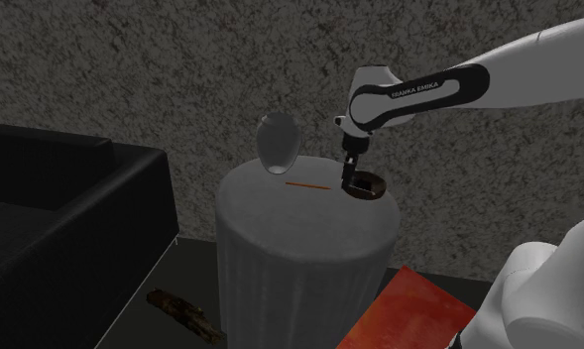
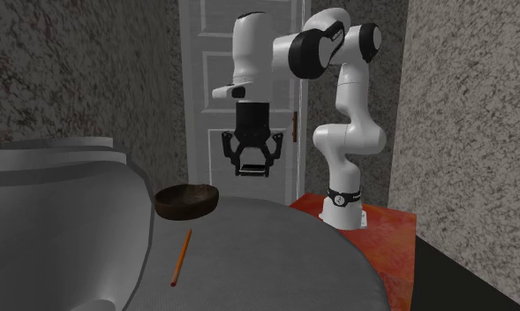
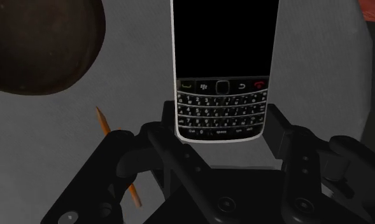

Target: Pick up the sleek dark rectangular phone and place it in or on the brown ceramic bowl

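Phone: a sleek black rectangular phone (image 3: 224, 63) with a silver rim, a glossy dark screen and a small keypad. It is clamped at its keypad end between the fingers, and the screen end juts out past the fingertips, in the air above the table.
Fingers: the black fingers (image 3: 280, 130) of the gripper (image 2: 252, 166) pinch the phone across its two long edges.
Handling: probably light and rigid. The glassy face and smooth rim look slippery, and with most of the body beyond the pads it could pivot or slide out. The narrow side edges are the sound place to hold it; a grasp nearer mid-length would be steadier.
Pencil: a thin orange pencil (image 3: 104, 124) lying flat on the table, below and just outside one finger.
Bowl: a dark brown, rounded, ceramic-looking bowl (image 2: 187, 201) on the table beyond the pencil, off to that same finger's side, lower than the fingertips and apart from them.
Table: a round grey table (image 1: 299, 258) with a ribbed side, beneath the fingers.
Release: best made low over the bowl, since a drop could crack the screen.
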